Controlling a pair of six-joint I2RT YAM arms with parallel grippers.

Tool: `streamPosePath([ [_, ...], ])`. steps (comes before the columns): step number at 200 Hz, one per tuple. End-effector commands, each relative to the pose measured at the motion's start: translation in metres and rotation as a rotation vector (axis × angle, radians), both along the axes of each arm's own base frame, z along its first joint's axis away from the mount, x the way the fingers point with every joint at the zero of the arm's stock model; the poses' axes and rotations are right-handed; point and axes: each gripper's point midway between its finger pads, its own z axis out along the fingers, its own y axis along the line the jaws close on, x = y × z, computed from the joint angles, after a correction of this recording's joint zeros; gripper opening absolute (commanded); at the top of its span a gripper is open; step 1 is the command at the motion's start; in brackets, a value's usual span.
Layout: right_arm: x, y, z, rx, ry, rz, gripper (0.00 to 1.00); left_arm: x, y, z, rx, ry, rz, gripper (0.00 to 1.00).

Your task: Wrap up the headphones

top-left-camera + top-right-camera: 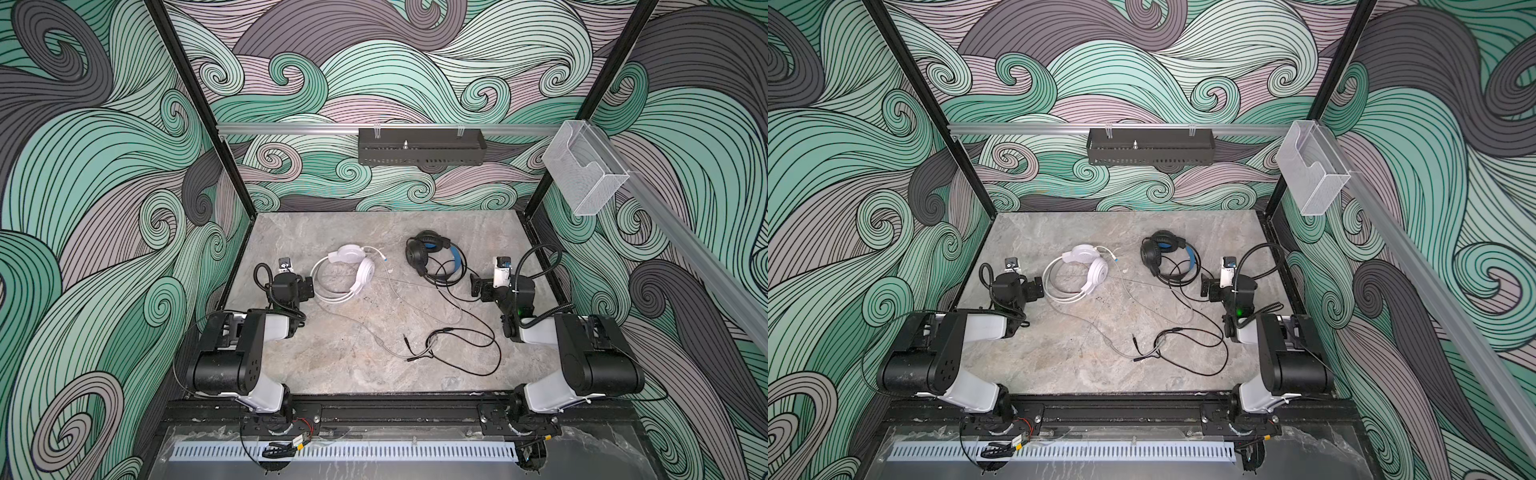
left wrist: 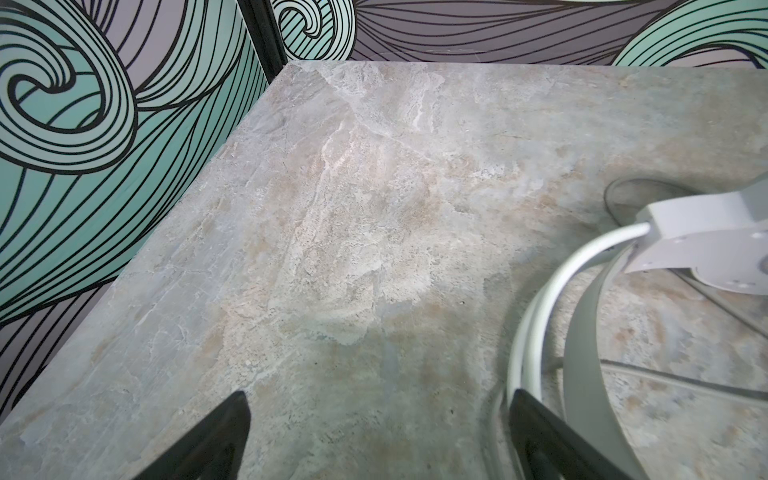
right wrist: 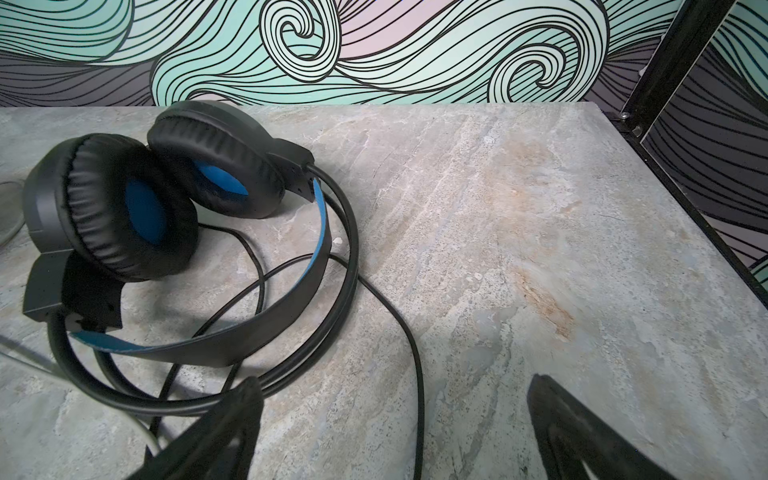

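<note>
Two arms crouched low, jaws spread wide, nothing held.
On the grey table (image 1: 332,374), left arm (image 1: 224,365) folds at lower left, right arm (image 1: 598,370) at lower right, wrists turned forward; white headphones (image 1: 353,266) lie centre-left just beside the left gripper (image 1: 306,286), black headphones (image 1: 432,255) centre-right near the right gripper (image 1: 478,286); pale cord (image 1: 376,338) and black cord (image 1: 500,357) sprawl loose toward lower centre.

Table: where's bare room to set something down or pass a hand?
Crowded: the middle, where the white headphones, the black headphones, the pale cord and the black cord sprawl and cross. Bare: the table strip between the headsets and the back wall, and the strip between the cords and the black front rail.
</note>
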Motion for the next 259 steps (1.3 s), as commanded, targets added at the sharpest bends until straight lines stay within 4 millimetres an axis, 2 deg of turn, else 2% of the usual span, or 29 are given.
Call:
streamPosePath([
  [1,0.004,0.001,0.006,0.001,-0.014,0.007,1.0,0.01,0.001,0.016,-0.012,-0.053,0.003,0.99],
  [14,0.003,0.001,0.006,-0.001,-0.016,0.007,1.0,0.009,0.001,0.016,-0.012,-0.053,0.002,0.99],
  [26,0.005,-0.012,0.006,-0.016,-0.011,-0.083,1.0,0.009,0.001,0.016,-0.012,-0.056,0.003,0.99],
  [39,0.006,-0.017,0.01,-0.019,-0.012,-0.117,1.0,0.009,0.002,0.018,-0.007,-0.055,0.007,0.98],
  [61,0.006,-0.019,0.021,-0.024,0.033,-0.134,1.0,0.005,0.012,0.035,0.006,-0.03,0.064,0.99],
  [66,0.006,-0.021,0.025,-0.031,0.047,-0.149,0.99,0.002,0.013,0.033,0.004,0.005,0.076,0.99],
  [69,0.006,-0.023,0.027,-0.036,0.056,-0.163,1.0,0.001,0.014,0.043,0.001,-0.009,0.082,0.99],
  [93,0.003,-0.041,0.048,-0.075,0.122,-0.337,1.0,-0.021,0.015,0.058,-0.039,0.027,0.122,0.99],
  [113,0.007,-0.04,0.062,-0.01,0.203,-0.39,1.0,-0.038,0.013,0.073,-0.092,0.058,0.14,0.99],
  [125,0.011,-0.028,0.064,0.024,0.277,-0.37,1.0,-0.047,0.011,0.079,-0.133,0.096,0.158,0.99],
  [144,0.017,-0.001,0.057,0.014,0.383,-0.324,0.99,-0.061,-0.003,0.088,-0.248,0.153,0.15,0.99],
  [172,0.024,0.038,0.059,-0.011,0.484,-0.262,1.0,-0.071,-0.025,0.106,-0.423,0.161,0.127,0.99],
  [183,0.027,0.054,0.062,-0.008,0.506,-0.218,1.0,-0.072,-0.037,0.115,-0.479,0.179,0.087,0.99],
  [204,0.029,0.079,0.08,-0.003,0.481,-0.159,1.0,-0.075,-0.057,0.124,-0.547,0.251,0.043,0.99],
  [220,0.026,0.098,0.091,-0.007,0.47,-0.116,1.0,-0.076,-0.069,0.118,-0.587,0.339,0.042,0.98],
  [249,0.011,0.129,0.111,-0.088,0.471,-0.012,1.0,-0.081,-0.078,0.089,-0.653,0.532,0.123,0.98],
  [259,0.002,0.138,0.117,-0.119,0.466,0.023,0.99,-0.076,-0.083,0.08,-0.655,0.567,0.13,0.99],
])
